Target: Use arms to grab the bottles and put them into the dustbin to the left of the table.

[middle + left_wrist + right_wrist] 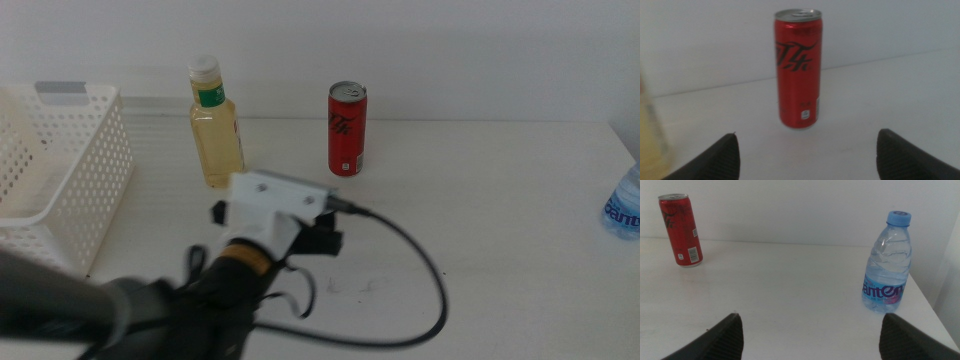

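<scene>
Left claw (318, 238) reaches over the white desk (500, 200) in the middle view toward the red can (347, 129), upright between the yellow-liquid bottle (216, 125) and the distant water bottle (624, 203), with the dustbin (60, 170) at the desk's left. Its wrist view shows jaws spread, can (797, 67) centred ahead: rigid, smooth, likely slippery, best gripped mid-body. Right claw (810, 335) waits, jaws apart, facing the water bottle (887, 262).

The water bottle (886, 265) carries a blue label with the letters "anten" in dark blue. The red can's (797, 67) black script cannot be read.
</scene>
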You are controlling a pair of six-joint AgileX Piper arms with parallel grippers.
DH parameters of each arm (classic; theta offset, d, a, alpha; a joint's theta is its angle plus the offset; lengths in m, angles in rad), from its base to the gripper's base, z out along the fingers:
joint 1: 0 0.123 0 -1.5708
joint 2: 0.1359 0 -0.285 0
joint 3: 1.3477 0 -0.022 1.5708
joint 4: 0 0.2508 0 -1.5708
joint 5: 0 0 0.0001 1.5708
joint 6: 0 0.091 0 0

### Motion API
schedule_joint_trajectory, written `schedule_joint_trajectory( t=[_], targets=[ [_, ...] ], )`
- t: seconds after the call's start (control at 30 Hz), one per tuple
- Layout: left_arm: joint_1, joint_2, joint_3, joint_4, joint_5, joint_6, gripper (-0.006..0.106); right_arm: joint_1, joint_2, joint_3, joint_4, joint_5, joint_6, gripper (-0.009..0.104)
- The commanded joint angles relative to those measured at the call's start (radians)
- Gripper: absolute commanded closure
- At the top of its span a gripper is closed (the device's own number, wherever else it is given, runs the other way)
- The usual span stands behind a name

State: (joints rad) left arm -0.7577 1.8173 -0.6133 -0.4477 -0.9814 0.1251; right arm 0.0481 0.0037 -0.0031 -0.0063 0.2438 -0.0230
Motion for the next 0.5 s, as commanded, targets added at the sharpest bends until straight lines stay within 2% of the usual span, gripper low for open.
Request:
schedule_joint_trajectory(
  t=[0.0,0.2,0.47],
  targets=[
    [-0.008,0.069,-0.085,-0.029,-0.019,-0.025,0.007,-0.008,-0.004,0.003,-0.011,-0.004,-0.001,0.003],
    [0.006,0.181,-0.235,-0.080,0.062,0.036,0.007,-0.008,-0.004,0.003,-0.011,-0.004,-0.001,0.003],
    [0.091,0.341,-0.505,-0.006,0.234,0.057,0.007,-0.008,-0.004,0.003,-0.011,-0.004,-0.001,0.003]
  ],
)
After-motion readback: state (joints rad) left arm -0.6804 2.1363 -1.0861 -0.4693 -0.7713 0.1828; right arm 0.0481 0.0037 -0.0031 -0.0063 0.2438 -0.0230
